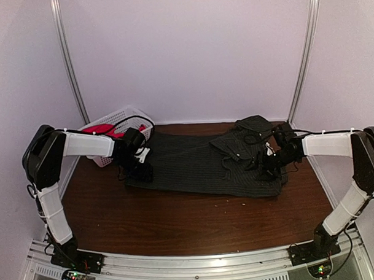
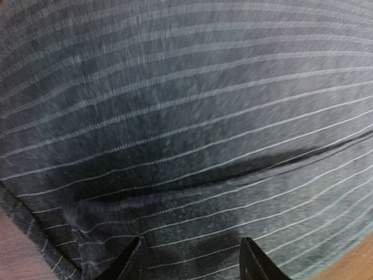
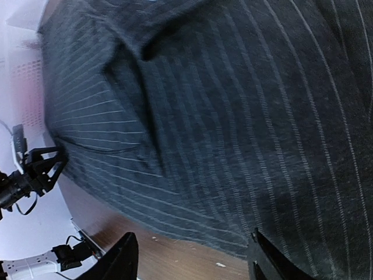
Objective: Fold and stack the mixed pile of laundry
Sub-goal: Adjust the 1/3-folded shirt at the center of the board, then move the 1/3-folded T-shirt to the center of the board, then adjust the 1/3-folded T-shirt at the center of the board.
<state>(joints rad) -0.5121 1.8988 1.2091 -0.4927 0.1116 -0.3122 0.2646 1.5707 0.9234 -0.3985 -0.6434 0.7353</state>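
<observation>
The dark pinstriped shirt (image 1: 200,164) lies spread across the brown table, its collar end bunched at the right. It fills the left wrist view (image 2: 186,116) and the right wrist view (image 3: 233,105). My left gripper (image 1: 141,169) is open just over the shirt's left edge, fingers (image 2: 131,262) apart above the cloth. My right gripper (image 1: 261,162) is open over the shirt's right part, near its front hem. The red-pink T-shirt (image 1: 110,131) lies in the white basket (image 1: 106,124) at the back left.
The brown table (image 1: 196,219) has white walls on three sides and metal posts (image 1: 304,56) at the back corners. The left arm (image 3: 29,175) shows small in the right wrist view.
</observation>
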